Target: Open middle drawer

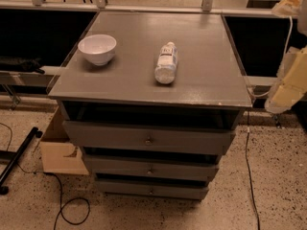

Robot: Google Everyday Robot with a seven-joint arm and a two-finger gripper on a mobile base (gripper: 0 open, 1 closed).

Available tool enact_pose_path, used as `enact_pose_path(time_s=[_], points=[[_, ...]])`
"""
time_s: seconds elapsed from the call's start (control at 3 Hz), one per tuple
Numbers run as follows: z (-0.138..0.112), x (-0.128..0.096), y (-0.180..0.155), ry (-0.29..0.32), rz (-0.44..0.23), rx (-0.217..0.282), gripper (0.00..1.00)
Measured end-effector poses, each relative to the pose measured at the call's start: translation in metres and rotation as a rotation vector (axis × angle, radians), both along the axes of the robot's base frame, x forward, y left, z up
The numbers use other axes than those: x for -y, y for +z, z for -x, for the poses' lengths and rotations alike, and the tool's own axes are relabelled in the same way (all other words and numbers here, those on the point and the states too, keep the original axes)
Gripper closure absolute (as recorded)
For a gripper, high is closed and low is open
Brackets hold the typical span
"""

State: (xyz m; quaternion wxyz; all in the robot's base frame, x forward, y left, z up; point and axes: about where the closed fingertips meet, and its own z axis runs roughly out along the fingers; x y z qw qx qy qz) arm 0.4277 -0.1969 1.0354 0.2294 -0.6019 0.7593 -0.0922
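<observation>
The grey cabinet [201, 80] has three drawers stacked in tiers. The middle drawer [120, 166] is the second tier, a flat grey front with a small round metal knob [150, 170] at its centre. Above it is the taller, wider top drawer [105, 134], below it the narrow lowest drawer [124, 188]. A dark gap shows above each front. My gripper [280, 99] is the cream-coloured end of the arm at the right edge of the view. It is beside the cabinet's top right corner, above and well to the right of the middle drawer's knob, and touches nothing.
A white bowl [97, 48] and a plastic bottle [166, 63] lying on its side are on the cabinet top. A cardboard box [60, 152] stands on the floor to the cabinet's left. Cables [62, 210] and a black bar [19, 155] lie on the speckled floor.
</observation>
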Motion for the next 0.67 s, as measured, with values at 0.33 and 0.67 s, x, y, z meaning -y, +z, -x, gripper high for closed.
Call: enact_pose_path(time_s=[0.33,0.67], points=[[0.0,0.0,0.0,0.0,0.0,0.0,0.0],[0.018,0.013,-0.019,-0.028,-0.012,-0.039,0.0]])
